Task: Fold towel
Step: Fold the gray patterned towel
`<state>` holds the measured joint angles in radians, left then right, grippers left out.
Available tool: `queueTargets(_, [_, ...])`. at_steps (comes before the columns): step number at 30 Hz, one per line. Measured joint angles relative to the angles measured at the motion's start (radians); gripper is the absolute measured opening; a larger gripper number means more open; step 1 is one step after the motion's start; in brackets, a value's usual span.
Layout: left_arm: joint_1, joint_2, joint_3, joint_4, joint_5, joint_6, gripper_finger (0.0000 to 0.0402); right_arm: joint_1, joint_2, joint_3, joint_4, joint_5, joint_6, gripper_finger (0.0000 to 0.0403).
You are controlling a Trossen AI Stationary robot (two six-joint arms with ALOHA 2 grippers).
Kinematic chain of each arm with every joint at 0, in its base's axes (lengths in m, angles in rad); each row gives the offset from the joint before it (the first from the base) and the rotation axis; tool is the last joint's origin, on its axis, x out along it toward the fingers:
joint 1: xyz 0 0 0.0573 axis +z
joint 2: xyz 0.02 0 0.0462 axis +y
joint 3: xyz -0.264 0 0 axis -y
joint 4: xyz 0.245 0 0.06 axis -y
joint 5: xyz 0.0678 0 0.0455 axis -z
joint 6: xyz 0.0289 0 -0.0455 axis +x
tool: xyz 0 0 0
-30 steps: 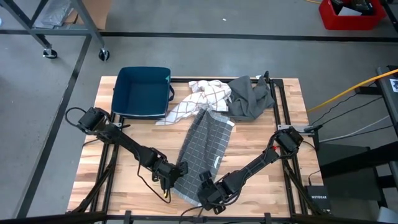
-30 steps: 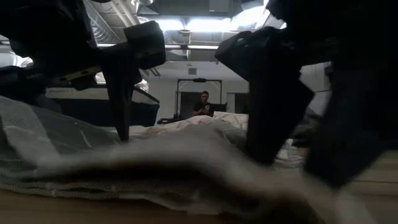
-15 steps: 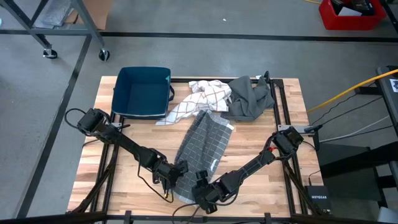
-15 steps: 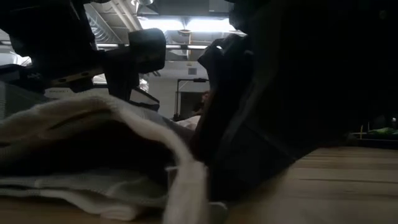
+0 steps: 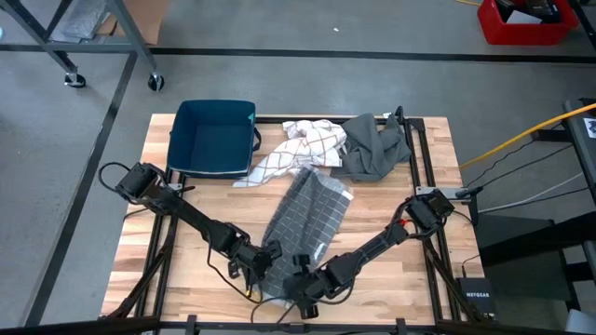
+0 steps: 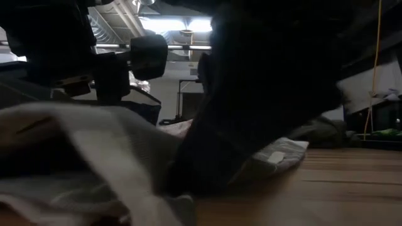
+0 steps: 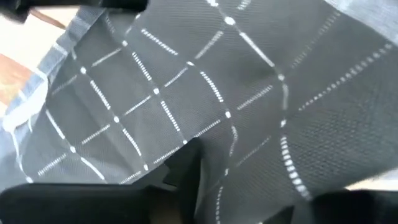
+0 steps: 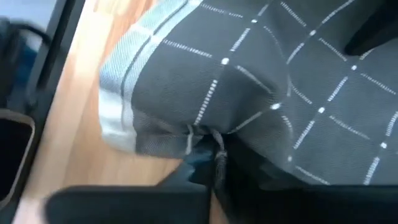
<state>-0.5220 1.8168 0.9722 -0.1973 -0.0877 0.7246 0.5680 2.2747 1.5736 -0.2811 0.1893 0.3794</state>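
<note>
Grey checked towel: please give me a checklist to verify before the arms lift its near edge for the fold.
1. Right gripper pinches the grey checked towel at its near edge: ok, cloth bunches between its fingers in the right wrist view.
2. Left gripper has a grip: cannot tell.
3. Far end is free of the white checked cloth: not ok, they appear to overlap.
4. Blue bin clear of the towel: ok.
5. Dark grey cloth apart from the towel: ok.
</note>
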Motion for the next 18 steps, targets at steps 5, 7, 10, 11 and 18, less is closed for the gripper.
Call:
queueTargets(5, [-0.002,-0.006,0.000,-0.004,0.003,-0.095,0.0066,0.000,0.003,-0.002,0.062,-0.024,0.117,0.0014])
queueTargets(7, [-0.002,-0.015,-0.002,-0.007,0.003,-0.125,0.0041,0.000,0.003,-0.002,0.083,-0.065,0.179,0.0008])
queueTargets(10, [-0.002,-0.036,-0.002,0.000,0.004,-0.168,0.0009,0.006,0.006,-0.003,0.125,-0.122,0.260,0.0007])
queueTargets(11, [-0.002,-0.044,-0.002,0.004,0.007,-0.185,0.0007,0.010,0.006,-0.004,0.140,-0.137,0.283,0.0007])
queueTargets(18, [-0.002,-0.105,-0.002,-0.002,0.108,-0.329,0.0004,0.046,0.008,0.020,0.226,-0.167,0.407,0.0004])
